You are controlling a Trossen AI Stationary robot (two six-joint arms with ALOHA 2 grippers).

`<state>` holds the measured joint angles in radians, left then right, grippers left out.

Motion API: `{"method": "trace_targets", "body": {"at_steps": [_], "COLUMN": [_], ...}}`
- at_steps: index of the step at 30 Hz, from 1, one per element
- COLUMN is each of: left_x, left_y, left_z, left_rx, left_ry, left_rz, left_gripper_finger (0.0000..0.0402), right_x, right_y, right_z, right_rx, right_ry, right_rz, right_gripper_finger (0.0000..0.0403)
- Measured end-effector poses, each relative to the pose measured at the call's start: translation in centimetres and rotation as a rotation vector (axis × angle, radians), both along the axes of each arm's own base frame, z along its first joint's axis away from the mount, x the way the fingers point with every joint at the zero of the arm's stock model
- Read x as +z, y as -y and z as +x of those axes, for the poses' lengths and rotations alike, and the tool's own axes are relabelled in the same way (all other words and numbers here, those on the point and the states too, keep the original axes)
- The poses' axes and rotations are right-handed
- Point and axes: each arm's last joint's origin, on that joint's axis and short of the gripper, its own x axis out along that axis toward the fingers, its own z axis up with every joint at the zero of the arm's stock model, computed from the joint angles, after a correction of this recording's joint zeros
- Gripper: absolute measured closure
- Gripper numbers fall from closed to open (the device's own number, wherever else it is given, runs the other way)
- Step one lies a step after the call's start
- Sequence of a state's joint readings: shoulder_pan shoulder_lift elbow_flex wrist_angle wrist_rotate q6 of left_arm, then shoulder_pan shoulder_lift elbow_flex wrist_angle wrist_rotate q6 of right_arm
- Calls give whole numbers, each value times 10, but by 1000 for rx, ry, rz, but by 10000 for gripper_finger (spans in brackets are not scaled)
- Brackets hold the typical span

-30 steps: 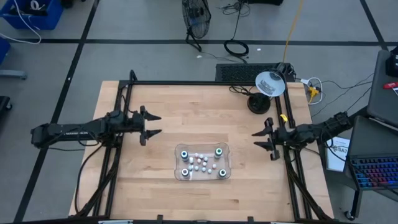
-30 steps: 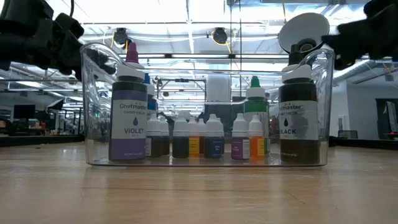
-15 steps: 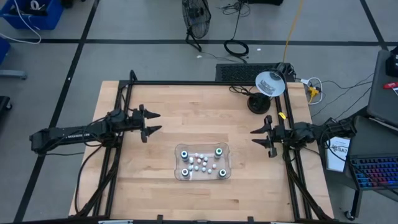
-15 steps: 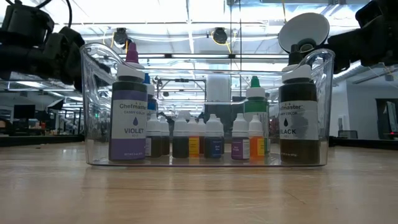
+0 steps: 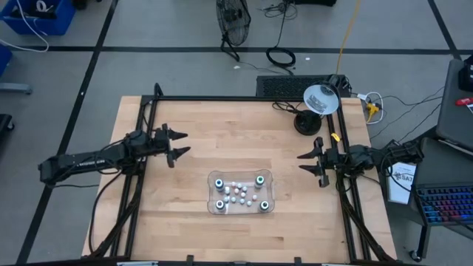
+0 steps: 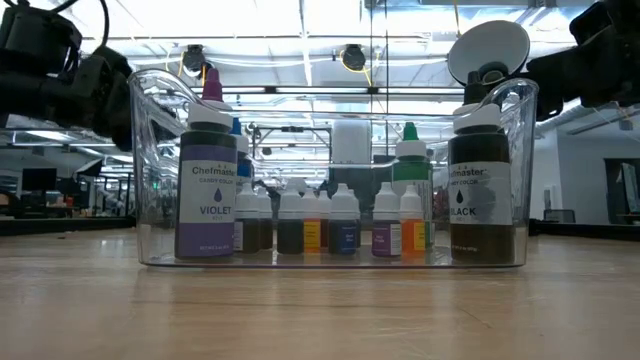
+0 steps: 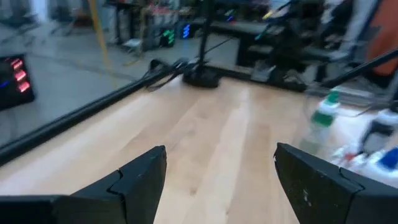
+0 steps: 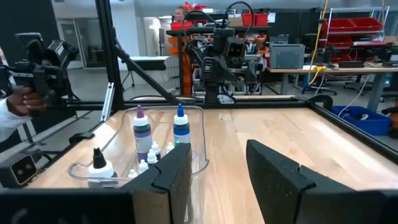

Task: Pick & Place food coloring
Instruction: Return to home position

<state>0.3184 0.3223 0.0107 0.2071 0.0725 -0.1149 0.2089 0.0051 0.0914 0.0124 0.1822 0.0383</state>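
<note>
Backing off now; nothing left out to fetch

Left gripper (image 5: 179, 143) jaws spread and empty, edging back toward its side of the table (image 5: 222, 118); right gripper (image 5: 304, 162) likewise spread and empty, its arm folded in at the right edge and gone still; the food coloring (image 5: 240, 193) stands packed in the clear tray (image 5: 209, 193), well apart from both; only parking remains, I'd say.
</note>
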Motion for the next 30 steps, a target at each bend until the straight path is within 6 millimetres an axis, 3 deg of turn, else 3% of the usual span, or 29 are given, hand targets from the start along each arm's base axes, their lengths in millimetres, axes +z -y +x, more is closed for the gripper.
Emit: {"method": "trace_targets", "body": {"at_steps": [5, 16, 30], "left_x": [-5, 2, 5], "left_y": [3, 11, 12], "left_z": [-7, -11, -10], "left_rx": [74, 42, 32], "left_ry": [-44, 4, 45], "left_rz": [-19, 83, 83], "left_gripper_finger": [105, 105, 105], "right_x": [0, 2, 2], "right_y": [1, 1, 2], "right_z": [0, 0, 0], "right_rx": [-33, -52, -53], "right_ry": [-1, 14, 22], "right_rz": [-22, -19, -18], "right_gripper_finger": [261, 261, 261]}}
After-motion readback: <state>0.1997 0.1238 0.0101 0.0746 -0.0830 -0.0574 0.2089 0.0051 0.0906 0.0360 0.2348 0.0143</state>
